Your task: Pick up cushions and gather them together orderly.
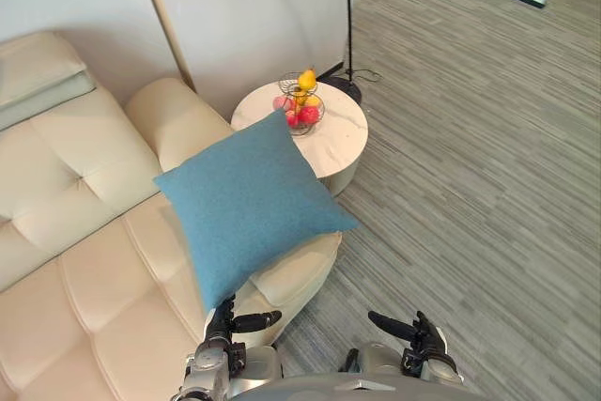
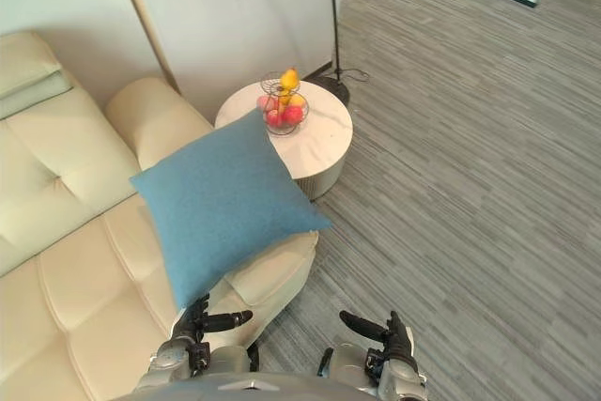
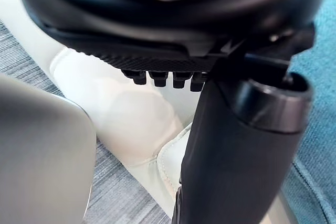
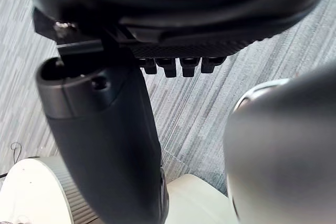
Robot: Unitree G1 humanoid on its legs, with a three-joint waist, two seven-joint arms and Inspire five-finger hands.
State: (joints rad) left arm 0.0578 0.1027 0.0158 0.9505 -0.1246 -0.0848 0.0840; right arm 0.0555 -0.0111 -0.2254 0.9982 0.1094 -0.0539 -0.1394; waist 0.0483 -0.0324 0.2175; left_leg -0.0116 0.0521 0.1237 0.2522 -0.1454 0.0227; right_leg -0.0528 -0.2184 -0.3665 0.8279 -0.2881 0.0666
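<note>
A square blue cushion [image 1: 249, 202] lies tilted on the front right corner of the cream sofa [image 1: 84, 260], one corner up against the armrest [image 1: 178, 119] and one corner hanging past the seat edge. Just below the cushion's lower corner, my left hand [image 1: 230, 321] hovers by the sofa's front with straight fingers and its thumb pointing right, holding nothing. The left wrist view has the cushion's blue cloth [image 3: 317, 129] beside the thumb. My right hand [image 1: 420, 333] is over the carpet, open and empty, well to the right of the cushion.
A round white side table [image 1: 329, 143] with a wire fruit basket [image 1: 300, 105] stands right behind the cushion. A floor lamp's pole and base [image 1: 346, 82] stand behind the table. Grey carpet [image 1: 470, 185] spreads to the right.
</note>
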